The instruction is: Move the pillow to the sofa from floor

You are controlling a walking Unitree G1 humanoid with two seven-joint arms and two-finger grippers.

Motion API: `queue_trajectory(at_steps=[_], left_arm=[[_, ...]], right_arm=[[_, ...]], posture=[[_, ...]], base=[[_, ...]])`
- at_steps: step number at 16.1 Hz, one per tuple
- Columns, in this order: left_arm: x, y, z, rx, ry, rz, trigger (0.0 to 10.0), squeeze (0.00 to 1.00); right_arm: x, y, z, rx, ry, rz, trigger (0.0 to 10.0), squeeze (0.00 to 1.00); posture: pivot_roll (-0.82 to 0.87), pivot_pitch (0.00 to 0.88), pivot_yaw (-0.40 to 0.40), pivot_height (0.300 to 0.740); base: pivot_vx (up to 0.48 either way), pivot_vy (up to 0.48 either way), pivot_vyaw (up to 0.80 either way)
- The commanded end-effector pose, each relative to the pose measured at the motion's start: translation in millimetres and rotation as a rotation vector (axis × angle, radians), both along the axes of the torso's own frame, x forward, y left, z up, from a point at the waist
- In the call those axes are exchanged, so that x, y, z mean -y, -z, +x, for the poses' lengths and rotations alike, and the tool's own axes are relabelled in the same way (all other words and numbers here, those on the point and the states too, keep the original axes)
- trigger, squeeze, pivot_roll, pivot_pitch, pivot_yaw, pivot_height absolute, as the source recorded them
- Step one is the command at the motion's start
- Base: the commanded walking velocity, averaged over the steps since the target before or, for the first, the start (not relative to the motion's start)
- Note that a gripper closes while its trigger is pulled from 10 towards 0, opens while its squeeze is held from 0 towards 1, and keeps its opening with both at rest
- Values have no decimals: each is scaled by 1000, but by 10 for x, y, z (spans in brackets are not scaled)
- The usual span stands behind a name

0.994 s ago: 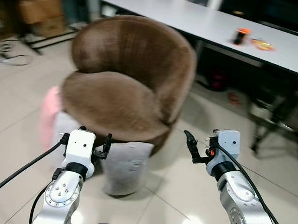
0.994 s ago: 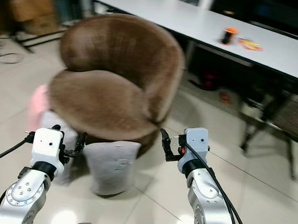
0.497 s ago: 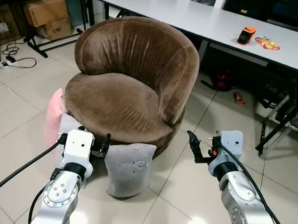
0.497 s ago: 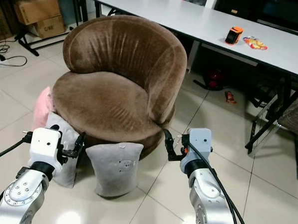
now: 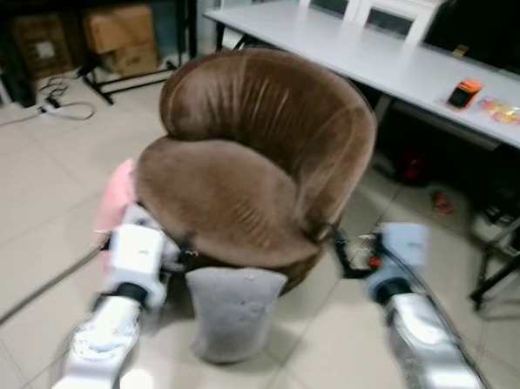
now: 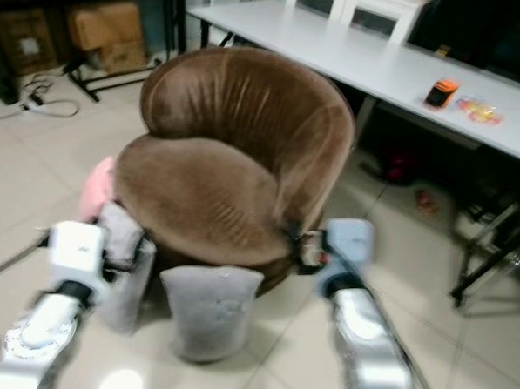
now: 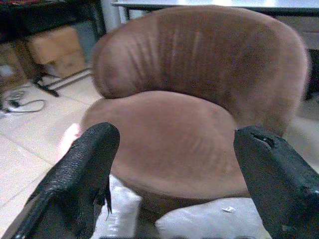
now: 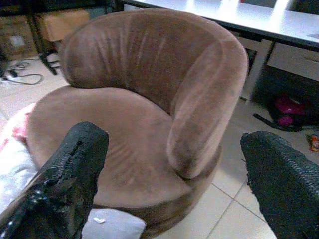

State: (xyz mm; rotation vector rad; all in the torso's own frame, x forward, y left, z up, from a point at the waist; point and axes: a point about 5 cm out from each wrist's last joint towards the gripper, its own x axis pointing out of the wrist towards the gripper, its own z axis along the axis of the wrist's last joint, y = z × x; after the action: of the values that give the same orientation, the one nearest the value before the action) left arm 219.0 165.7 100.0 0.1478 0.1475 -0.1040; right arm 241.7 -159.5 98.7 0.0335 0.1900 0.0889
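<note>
Both hands, left and right, are hanging spread apart; they should be straddling the pillow leaning against the sofa.

No lettering, number or brand can be read; the cardboard boxes behind the brown sofa are too blurred to show print.

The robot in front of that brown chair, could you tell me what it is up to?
It faces the brown sofa, with both arms raised and nothing held. The left gripper and right gripper are open. A grey pillow stands on the floor against the sofa's front, between the arms, another grey pillow and a pink one to its left.
</note>
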Motion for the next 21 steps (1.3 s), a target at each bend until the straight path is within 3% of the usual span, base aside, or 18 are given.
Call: queue_trajectory(at_steps=[1,3,5,7,8,13,16,21], left_arm=[[-71,-33,10,11,-19,16,10000,8],[-67,-31,16,10,-15,17,10000,4],[-60,-27,21,10,-13,17,10000,4],[-57,-25,18,11,-14,17,10000,4],[-57,-25,14,12,-14,17,10000,0],[-49,-29,5,15,-19,13,10000,4],[-50,-31,-1,17,-16,9,10000,12],[-61,-40,6,20,-14,5,10000,8]], right_arm=[[-59,-35,27,21,-9,11,10000,0],[-62,-34,24,21,-12,14,10000,0],[-61,-81,29,70,-31,-103,10000,0],[-58,-118,39,97,-19,-148,10000,0],[0,-202,44,190,110,-270,10000,0],[-100,-139,64,95,-48,-146,10000,0],[-83,-121,54,96,-21,-137,10000,0],[-75,-104,47,70,3,-57,10000,0]], posture=[[27,0,-79,740],[25,0,-80,740],[28,0,-83,740],[31,0,-88,740],[33,0,-91,740],[39,0,-99,740],[42,0,-98,740],[36,0,-92,740]], base=[[262,0,0],[264,0,0],[262,0,0],[259,0,0],[255,0,0],[250,0,0],[250,0,800],[300,0,0]])
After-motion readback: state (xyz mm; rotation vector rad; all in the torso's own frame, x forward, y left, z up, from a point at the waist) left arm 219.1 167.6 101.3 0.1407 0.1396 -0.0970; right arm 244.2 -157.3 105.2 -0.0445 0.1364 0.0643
